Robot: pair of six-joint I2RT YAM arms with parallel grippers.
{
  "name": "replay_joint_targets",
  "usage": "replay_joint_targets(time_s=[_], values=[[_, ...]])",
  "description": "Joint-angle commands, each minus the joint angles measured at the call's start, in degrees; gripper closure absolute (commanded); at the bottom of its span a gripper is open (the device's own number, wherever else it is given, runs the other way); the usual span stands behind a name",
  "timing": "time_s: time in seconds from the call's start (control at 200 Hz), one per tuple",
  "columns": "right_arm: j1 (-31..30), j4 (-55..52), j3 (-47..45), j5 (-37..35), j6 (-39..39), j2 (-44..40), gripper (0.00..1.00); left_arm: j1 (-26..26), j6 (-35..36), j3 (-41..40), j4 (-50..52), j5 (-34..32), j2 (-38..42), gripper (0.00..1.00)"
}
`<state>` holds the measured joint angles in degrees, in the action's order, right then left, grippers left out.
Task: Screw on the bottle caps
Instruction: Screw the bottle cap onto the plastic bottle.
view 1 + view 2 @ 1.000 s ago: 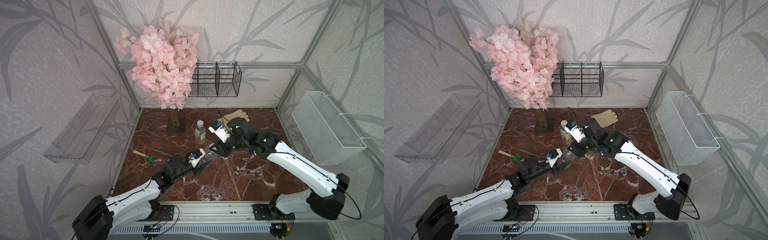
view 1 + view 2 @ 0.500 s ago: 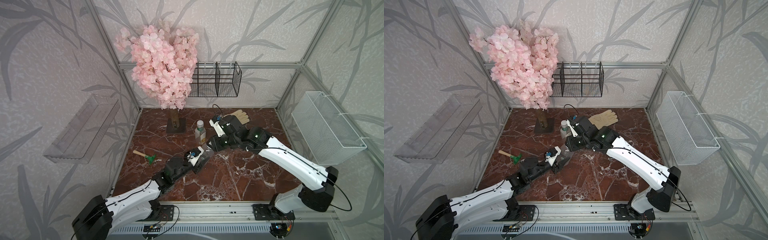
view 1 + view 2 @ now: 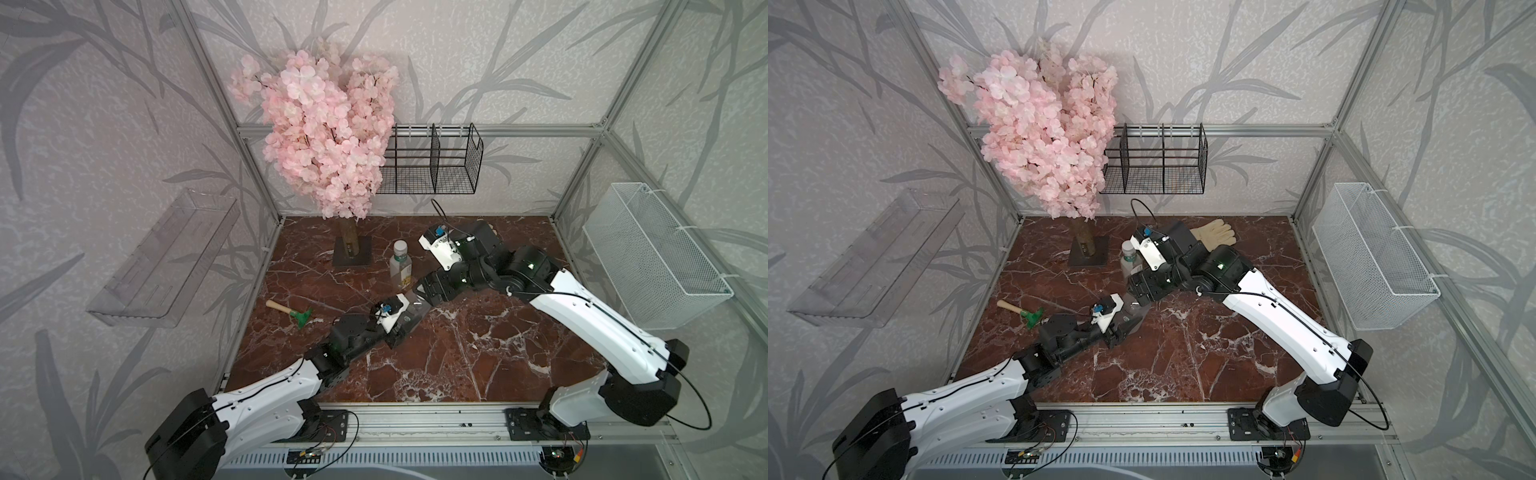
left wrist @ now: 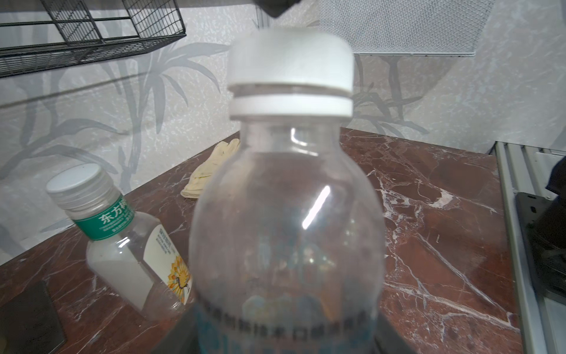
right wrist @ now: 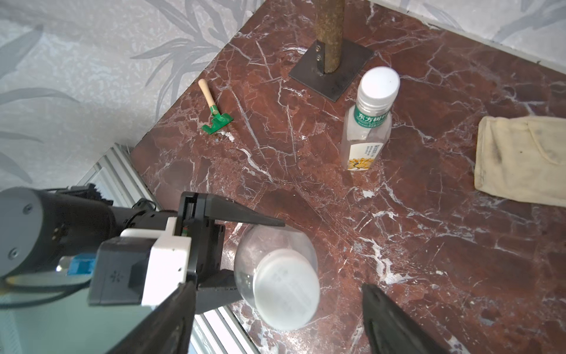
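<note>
left gripper [image 5: 257, 257]: clamped on round bottle [image 4: 286, 230] base, mid-table | right gripper [image 5: 277, 286]: spread wide either side of its white cap [image 4: 290, 58], gripping nothing | green-banded bottle [image 5: 367, 128]: capped, upright, farther back beside tree base [image 5: 352, 70]

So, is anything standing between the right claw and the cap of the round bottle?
Nothing visible does. The right claw stands open on both sides of the white cap, not touching it; the left claw grips the bottle below.
</note>
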<state>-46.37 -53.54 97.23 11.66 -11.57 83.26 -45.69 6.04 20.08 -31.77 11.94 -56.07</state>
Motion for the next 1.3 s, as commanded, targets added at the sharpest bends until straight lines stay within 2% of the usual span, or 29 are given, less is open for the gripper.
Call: replay_joint_targets(time_s=[0.0, 0.11, 0.195, 0.415, 0.54, 0.67, 0.855, 1.005, 1.075, 1.16, 1.295], values=[[5.8, -1.9, -0.4, 15.6, 11.9, -3.6, 0.10, 0.0, 0.5, 1.1, -1.5, 6.4, -0.8, 0.45], [11.1, -5.1, 0.0, 28.9, 19.7, -3.2, 0.09, 0.0, 0.4, 1.1, -2.0, 10.4, -1.8, 0.45], [13.2, -8.8, 1.0, 33.9, 26.5, -2.3, 0.08, 0.1, 0.2, 1.4, -2.2, 13.1, -2.5, 0.45], [15.7, -10.9, -0.7, 38.0, 40.8, -1.5, 0.03, 0.1, -0.5, 2.0, -2.3, 18.0, -3.5, 0.45], [15.7, -12.7, -4.2, 41.1, 53.3, -3.2, 0.01, 0.1, -0.5, 2.0, -1.5, 19.3, -3.4, 0.45], [15.5, -14.4, -8.1, 41.1, 64.3, -5.6, 0.01, 0.1, -0.9, 1.8, -1.4, 20.0, -3.5, 0.45], [13.5, -9.0, -12.3, 35.1, 61.9, -8.0, 0.01, 0.0, -1.0, 1.9, -1.4, 20.4, -3.7, 0.45], [10.5, -2.1, -15.4, 25.8, 53.4, -9.4, 0.01, 0.1, -1.1, 2.0, -1.3, 20.5, -4.1, 0.44], [10.3, -2.4, -16.2, 25.7, 55.2, -10.0, 0.01, 0.1, -1.2, 2.0, -1.4, 20.5, -4.1, 0.44], [10.2, -4.5, -17.6, 27.7, 62.8, -11.2, 0.01, 0.0, -1.2, 1.9, -1.5, 20.5, -4.2, 0.44], [10.2, -3.5, -19.0, 29.6, 65.6, -12.2, 0.01, 0.1, -1.3, 1.9, -1.6, 20.8, -4.4, 0.44]])
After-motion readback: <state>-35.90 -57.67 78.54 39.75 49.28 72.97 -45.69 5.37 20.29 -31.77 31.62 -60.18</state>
